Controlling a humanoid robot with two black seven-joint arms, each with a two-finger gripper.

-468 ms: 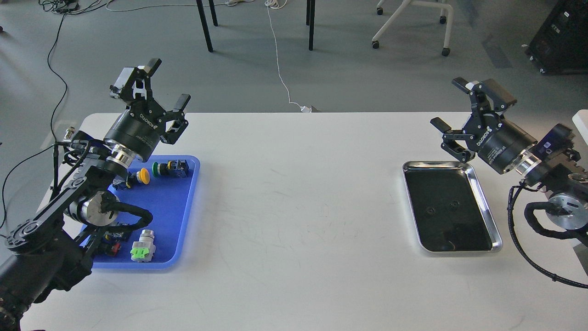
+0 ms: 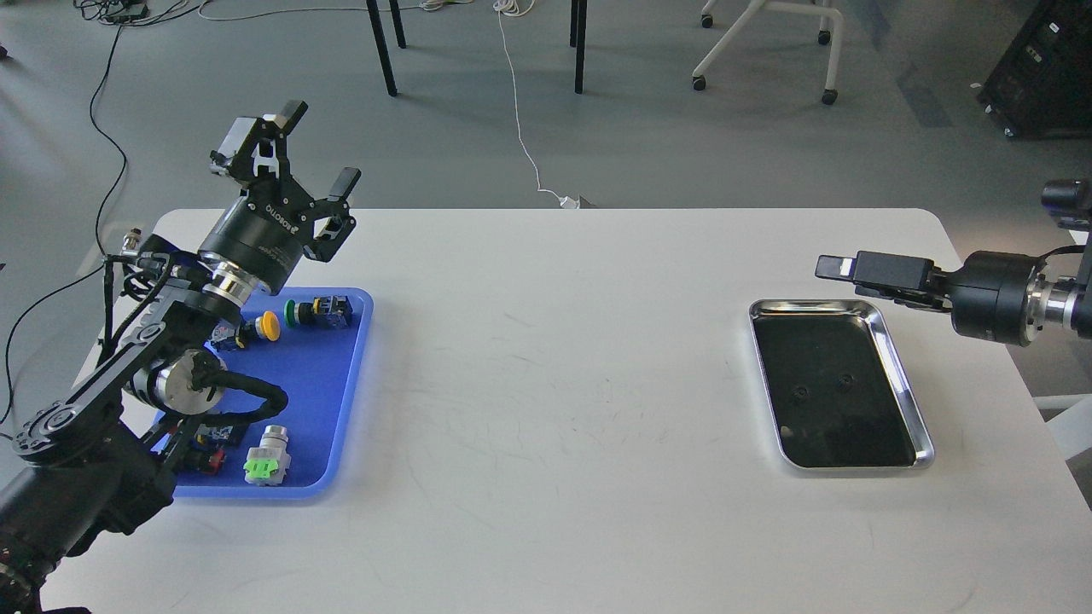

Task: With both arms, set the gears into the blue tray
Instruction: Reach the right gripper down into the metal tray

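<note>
Two tiny black gears (image 2: 800, 391) (image 2: 845, 379) lie side by side on the dark bottom of the steel tray (image 2: 904, 375) at the right. The blue tray (image 2: 320, 401) sits at the left and holds several push-button switches. My left gripper (image 2: 322, 143) hovers open above the blue tray's far end, with nothing between its fingers. My right gripper (image 2: 840, 267) reaches in slanting down from the right and hangs over the steel tray's far edge. It is seen side-on, so its two fingers overlap and cannot be told apart.
Inside the blue tray are a yellow button (image 2: 268, 325), a green button (image 2: 294, 312) and a switch with a green base (image 2: 266, 460). My left arm's elbow covers the tray's left side. Chair legs and cables lie on the floor beyond the white table (image 2: 554, 384).
</note>
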